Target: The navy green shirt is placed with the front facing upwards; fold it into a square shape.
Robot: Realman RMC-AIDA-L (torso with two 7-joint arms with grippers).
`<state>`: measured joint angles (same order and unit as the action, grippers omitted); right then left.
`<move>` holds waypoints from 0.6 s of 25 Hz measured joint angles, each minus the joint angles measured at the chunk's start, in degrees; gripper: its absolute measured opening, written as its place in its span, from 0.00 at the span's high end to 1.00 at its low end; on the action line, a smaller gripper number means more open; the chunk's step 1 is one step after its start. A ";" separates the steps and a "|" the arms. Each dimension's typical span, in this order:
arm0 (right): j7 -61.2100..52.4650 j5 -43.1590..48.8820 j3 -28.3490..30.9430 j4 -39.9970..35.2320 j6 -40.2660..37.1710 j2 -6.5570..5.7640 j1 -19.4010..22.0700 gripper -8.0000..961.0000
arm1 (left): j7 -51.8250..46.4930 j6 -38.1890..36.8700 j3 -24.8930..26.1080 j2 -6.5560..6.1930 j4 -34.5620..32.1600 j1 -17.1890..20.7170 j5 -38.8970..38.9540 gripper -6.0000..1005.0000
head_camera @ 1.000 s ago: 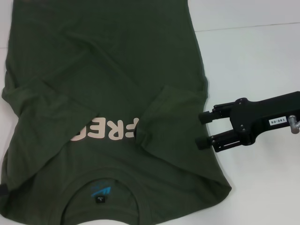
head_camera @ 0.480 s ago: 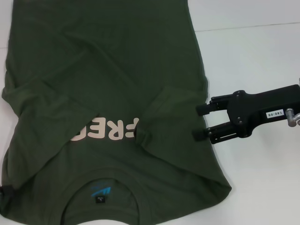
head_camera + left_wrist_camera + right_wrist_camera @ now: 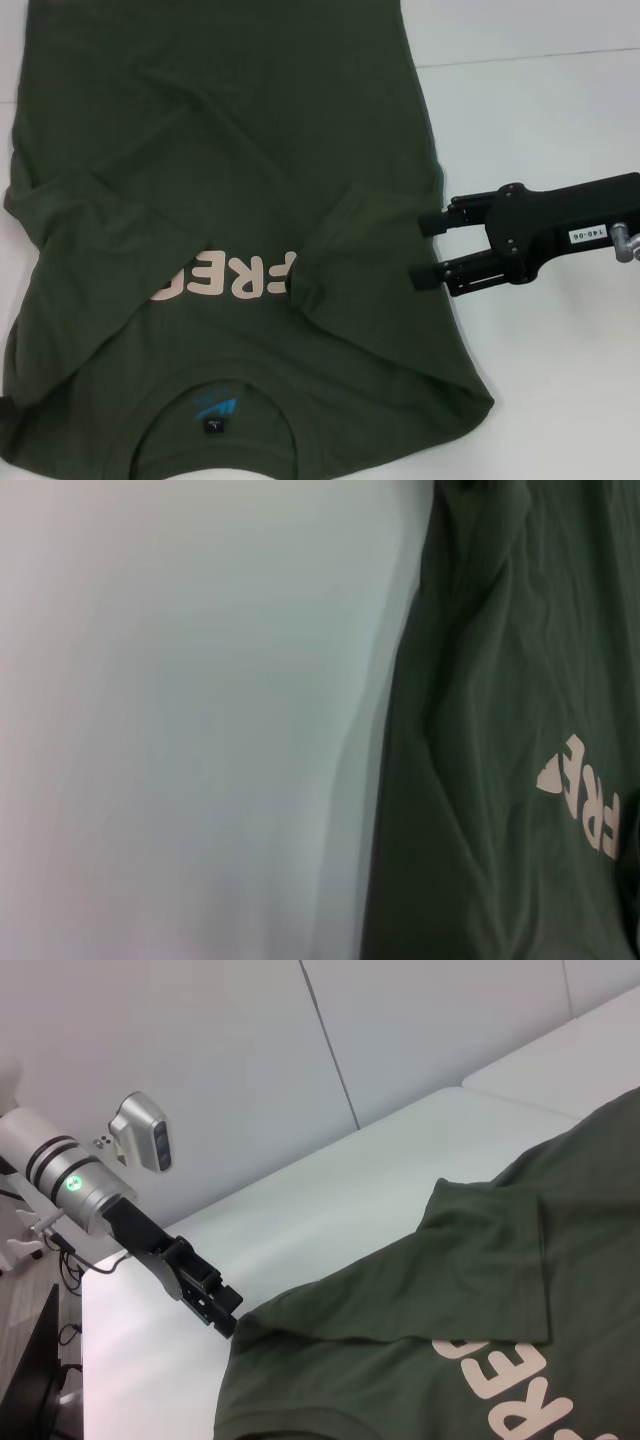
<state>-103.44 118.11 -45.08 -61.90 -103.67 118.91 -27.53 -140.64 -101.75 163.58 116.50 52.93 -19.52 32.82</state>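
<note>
The navy green shirt (image 3: 230,180) lies flat on the white table, collar nearest me, with pink "FRE" lettering (image 3: 225,283) showing. Both short sleeves are folded inward over the chest, the left sleeve (image 3: 350,250) covering the end of the word. My right gripper (image 3: 428,250) is open and raised at the shirt's right edge, its fingertips over the fabric border. The head view barely shows my left gripper. The right wrist view shows my left gripper (image 3: 222,1312) at the shirt's (image 3: 450,1310) left shoulder edge. In the left wrist view I see only the shirt (image 3: 500,730) and the table.
Bare white table (image 3: 540,120) lies to the right of the shirt, with a seam (image 3: 520,55) running across it farther back. The right wrist view shows the table's left edge (image 3: 90,1290) and a wall behind it.
My right gripper has shifted a little away from me and slightly toward the shirt, staying open. A dark bit at the shirt's lower left edge has almost slipped out of the head view.
</note>
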 joint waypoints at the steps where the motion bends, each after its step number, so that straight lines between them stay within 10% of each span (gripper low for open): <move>1: 0.00 -0.10 0.03 0.02 0.02 0.00 -0.02 0.10 | 0.00 0.06 -0.06 0.00 -0.02 -0.03 -0.09 0.16; 15: 0.00 -0.35 0.57 0.12 0.22 0.00 -0.17 0.10 | -1.77 1.45 -0.46 -0.04 -1.70 -0.42 -0.75 0.16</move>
<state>-103.44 117.77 -44.52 -61.79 -103.45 118.91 -27.70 -142.41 -100.31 163.13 116.45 51.23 -19.95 32.07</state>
